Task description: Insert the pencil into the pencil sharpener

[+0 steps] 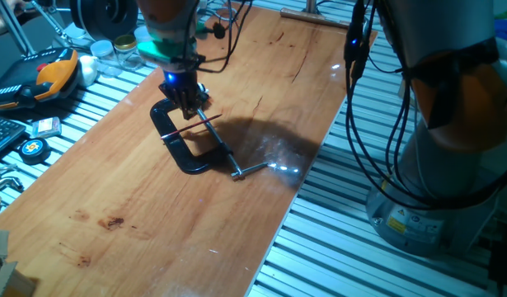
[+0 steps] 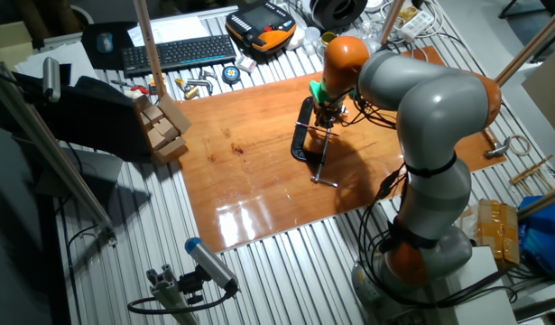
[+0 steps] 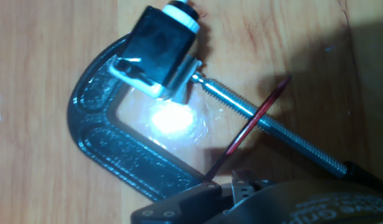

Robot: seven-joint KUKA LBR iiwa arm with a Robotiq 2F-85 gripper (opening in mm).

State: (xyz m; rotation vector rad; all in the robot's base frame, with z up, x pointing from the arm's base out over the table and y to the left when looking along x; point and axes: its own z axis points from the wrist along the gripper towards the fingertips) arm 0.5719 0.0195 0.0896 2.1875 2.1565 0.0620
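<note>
The wooden counter [image 1: 154,231] carries a big black C-clamp [image 3: 104,149], which serves as the landmark here; its steel screw rod [image 3: 284,134] runs out from the clamp's mouth toward the far open side. The hand [image 1: 187,103] hovers right over the clamp, and the red pencil [image 3: 250,127] slants across the screw rod, its lower end disappearing under the hand's body; it appears held there, though the fingertips are hidden, so how far they stand apart cannot be told. The pencil sharpener [image 3: 160,53], a small silver-and-black block, sits pinched at the clamp's upper jaw, against the screw's end. The pencil looks light, stiff and brittle at its dark tip, best held near mid-shaft and kept straight with the sharpener's hole.
</note>
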